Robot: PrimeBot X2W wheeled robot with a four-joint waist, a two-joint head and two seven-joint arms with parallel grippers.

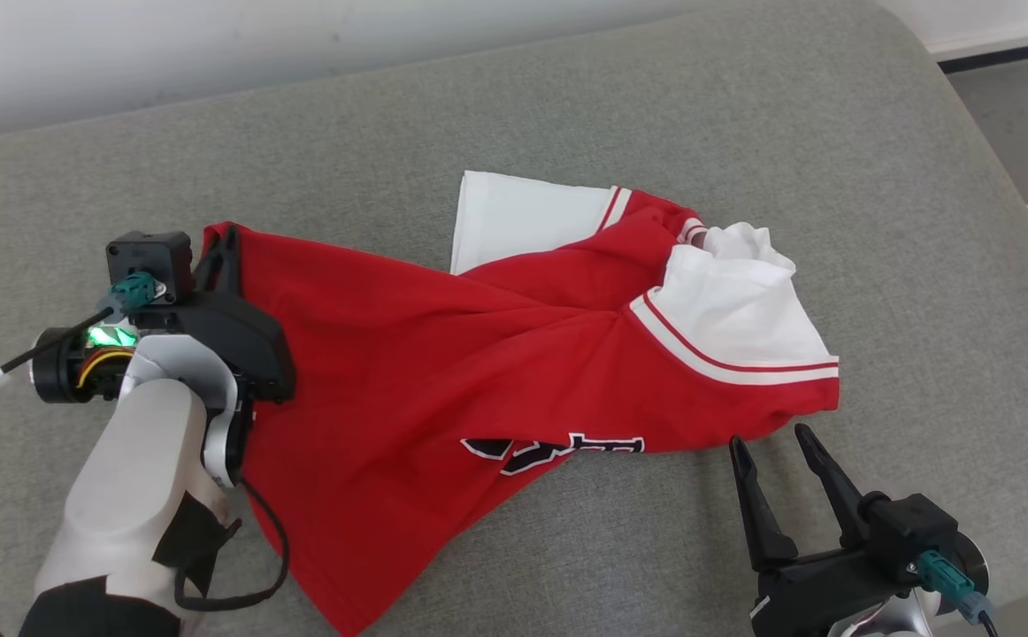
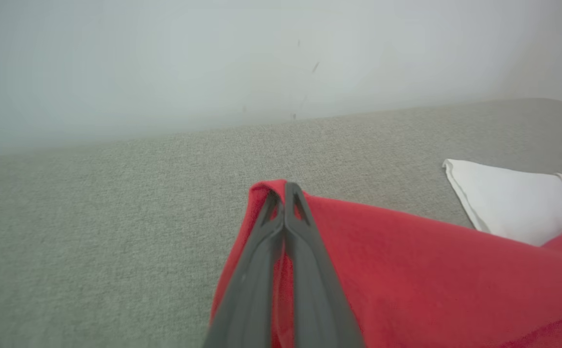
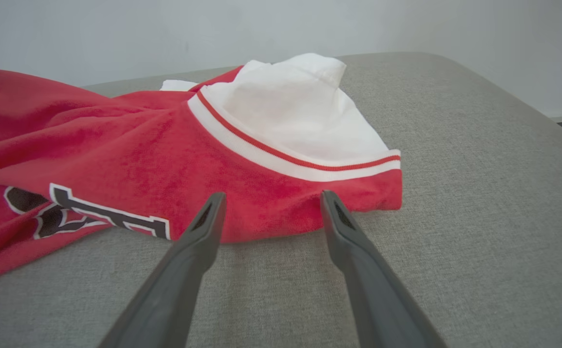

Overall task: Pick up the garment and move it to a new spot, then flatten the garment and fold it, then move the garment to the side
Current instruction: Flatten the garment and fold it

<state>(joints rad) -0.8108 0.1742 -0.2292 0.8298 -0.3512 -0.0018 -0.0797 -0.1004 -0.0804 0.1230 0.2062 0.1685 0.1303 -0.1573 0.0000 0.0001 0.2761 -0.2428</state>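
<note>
Red-and-white garment (image 1: 443, 372) lies twisted mid-cushion on the grey sofa (image 1: 567, 106) in the head view, with the left gripper (image 1: 229, 243) at its far-left corner and the right gripper (image 1: 775, 447) just short of its near-right hem. Left wrist view: fingers (image 2: 310, 270) pressed together on a fold of the red corner; right wrist view: jaws fully spread, holding nothing, hem just beyond the tips. Risk: a one-corner lift would likely drag the twisted cloth into a tighter bunch, and so thin a pinch may slip.
</note>
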